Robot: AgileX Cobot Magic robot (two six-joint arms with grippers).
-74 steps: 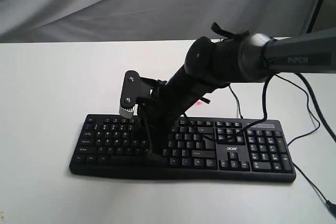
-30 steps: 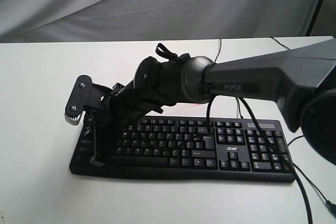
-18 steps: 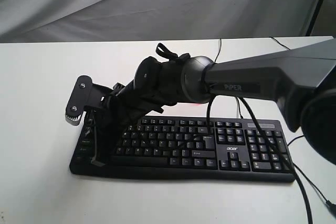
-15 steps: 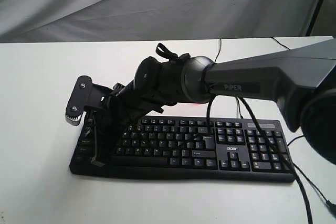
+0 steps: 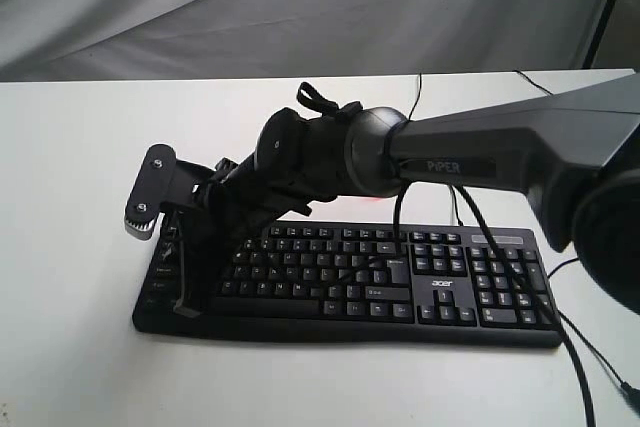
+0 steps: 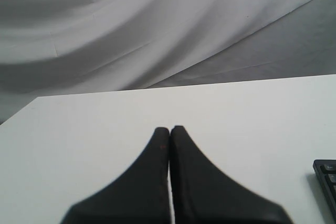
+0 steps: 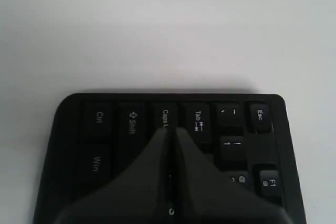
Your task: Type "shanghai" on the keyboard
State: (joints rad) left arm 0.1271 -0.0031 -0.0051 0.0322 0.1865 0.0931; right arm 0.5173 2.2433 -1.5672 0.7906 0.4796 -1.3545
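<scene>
The black keyboard (image 5: 350, 277) with white legends and an "acer" logo lies across the white table (image 5: 80, 197). My right arm reaches across the middle to the keyboard's left end. There my right gripper (image 5: 188, 309) points down with its jaws shut on nothing. In the right wrist view the right gripper (image 7: 171, 129) has its tips over the key row beside Caps Lock on the keyboard (image 7: 100, 129); contact cannot be told. My left gripper (image 6: 169, 128) is shut and empty over bare table, with a keyboard corner (image 6: 328, 174) at the frame's edge. It is out of the exterior view.
A thin black cable (image 5: 590, 347) runs off the keyboard's right end toward the table's front edge. More cables (image 5: 455, 202) hang from the arm behind the keyboard. Grey cloth (image 5: 300, 7) backs the table, and a black stand leg (image 5: 605, 7) rises at the far right.
Since 2.5 s ago my right arm has swung from the keyboard's middle to its left end. Over the last second the tips shifted only slightly.
</scene>
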